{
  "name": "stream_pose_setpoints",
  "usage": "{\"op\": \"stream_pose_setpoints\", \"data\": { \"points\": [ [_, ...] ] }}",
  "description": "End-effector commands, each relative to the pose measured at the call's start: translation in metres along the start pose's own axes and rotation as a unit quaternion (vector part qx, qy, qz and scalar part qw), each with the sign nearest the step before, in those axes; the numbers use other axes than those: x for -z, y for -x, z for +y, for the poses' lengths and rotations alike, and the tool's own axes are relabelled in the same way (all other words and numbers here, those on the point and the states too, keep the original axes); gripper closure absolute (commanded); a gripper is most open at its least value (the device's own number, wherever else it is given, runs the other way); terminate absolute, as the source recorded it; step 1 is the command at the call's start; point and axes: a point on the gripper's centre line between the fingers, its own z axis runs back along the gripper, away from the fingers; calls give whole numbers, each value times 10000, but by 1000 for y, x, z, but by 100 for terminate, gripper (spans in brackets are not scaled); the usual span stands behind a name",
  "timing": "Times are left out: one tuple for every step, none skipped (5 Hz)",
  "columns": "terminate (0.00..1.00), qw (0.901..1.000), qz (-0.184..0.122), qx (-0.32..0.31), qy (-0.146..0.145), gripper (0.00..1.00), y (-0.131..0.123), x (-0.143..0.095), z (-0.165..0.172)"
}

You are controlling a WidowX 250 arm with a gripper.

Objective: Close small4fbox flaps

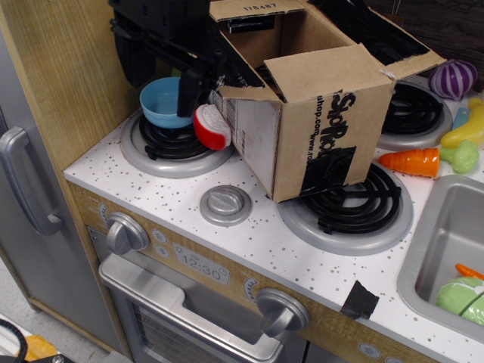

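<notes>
Toy kitchen: speckled white countertop [249, 234], wood-grain side panel [68, 83].

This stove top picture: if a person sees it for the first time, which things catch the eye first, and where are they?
The brown cardboard box stands out first, sitting in the middle of the toy stove top with its flaps open. At the upper left, the black robot gripper hangs beside the box, above a blue bowl on the left burner. Colourful toy vegetables lie at the right edge.

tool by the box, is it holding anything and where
Cannot be told. The tool hangs dark and blurred between the blue bowl and the small4fbox, at its left flap; no grip on cardboard shows.
</notes>
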Motion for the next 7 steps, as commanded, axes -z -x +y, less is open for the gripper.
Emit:
{"op": "stream_pose_setpoints", "data": {
  "points": [
    [0, 9979, -560, 29, -316, 0, -32, -35, -12],
    [0, 9960, -637, 85, -620, 0, -40, -60, -23],
    [0, 9941, -773, 238, -720, 0, -51, -69, -27],
    [0, 9935, -880, 382, -617, 0, -60, -64, -32],
    [0, 9920, -1045, 453, -542, 0, -70, -55, -37],
    [0, 9907, -1138, 538, -518, 0, -77, -54, -44],
    [0, 9894, -1198, 655, -502, 0, -85, -55, -51]
  ]
}}
